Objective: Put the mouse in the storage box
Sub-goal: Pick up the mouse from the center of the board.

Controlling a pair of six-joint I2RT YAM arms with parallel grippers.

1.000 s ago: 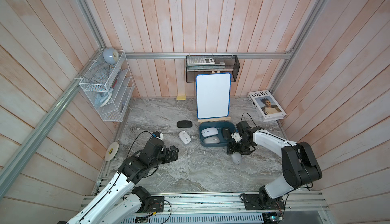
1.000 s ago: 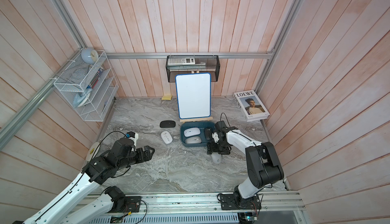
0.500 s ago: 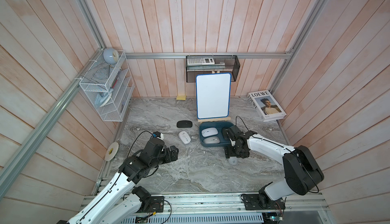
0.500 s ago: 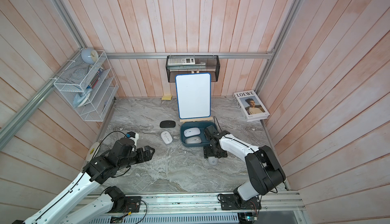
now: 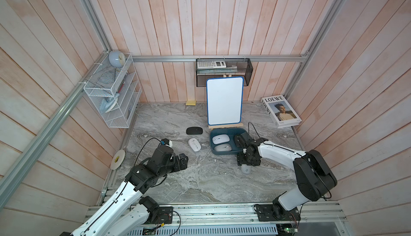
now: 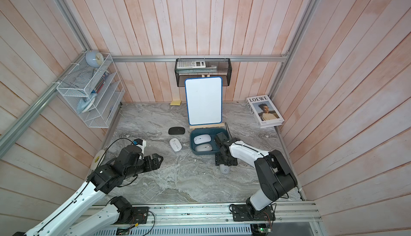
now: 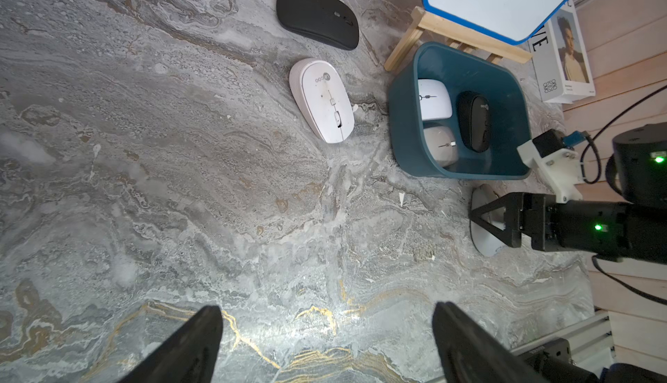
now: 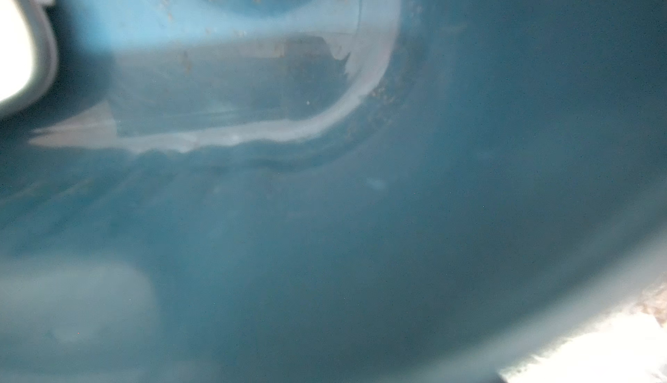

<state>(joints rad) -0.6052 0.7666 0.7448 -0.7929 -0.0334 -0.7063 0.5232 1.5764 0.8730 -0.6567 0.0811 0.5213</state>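
Where the veined grey desk [image 5: 200,179] spreads between the wooden walls, a blue-framed whiteboard [image 5: 224,100] stands on a small easel at the back. A book [image 5: 281,113] lies off by the right wall.

Just in front of the easel sits the storage box [image 5: 229,132], a shallow teal tub. It holds two pale mice [image 5: 220,139] side by side and, seen from the left wrist, a dark mouse [image 7: 474,121] beside them.

The right gripper [image 5: 246,164] points down at the desk near the box's front right corner, right over the grey mouse [image 5: 245,170]. That mouse lies on the desk, outside the box. From the left wrist one black finger stands in front of it. Whether the jaws are pressed onto it or only set either side, I cannot tell. The right wrist view is filled by the blurred teal wall and shows no fingers.

The left gripper [image 7: 325,309] hovers over bare desk, well apart from the box. Its jaws are spread wide with nothing between them.

To the left of the box a white mouse [image 5: 194,144] lies on the desk. A flat black mouse [image 5: 194,131] lies just behind it.
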